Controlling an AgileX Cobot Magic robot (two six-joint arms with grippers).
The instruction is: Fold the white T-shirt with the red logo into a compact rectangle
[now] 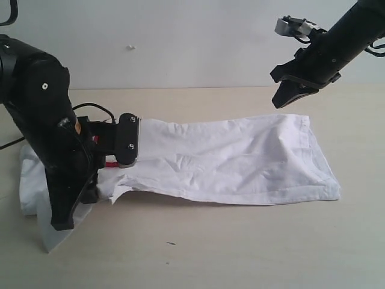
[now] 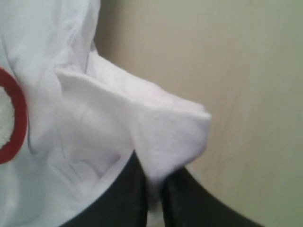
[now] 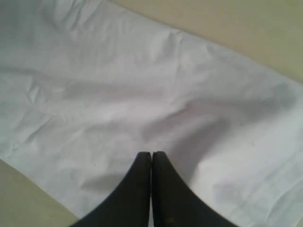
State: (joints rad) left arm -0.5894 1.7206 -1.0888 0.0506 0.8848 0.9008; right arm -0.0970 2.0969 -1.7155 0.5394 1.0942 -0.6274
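Probably a lab: bare tabletop (image 1: 240, 253), plain wall (image 1: 180, 42).

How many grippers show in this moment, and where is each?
2. The left gripper is at the left end of the white T-shirt, shut on a fold of its cloth. The right gripper hangs shut above the shirt's far right end, clear of it.
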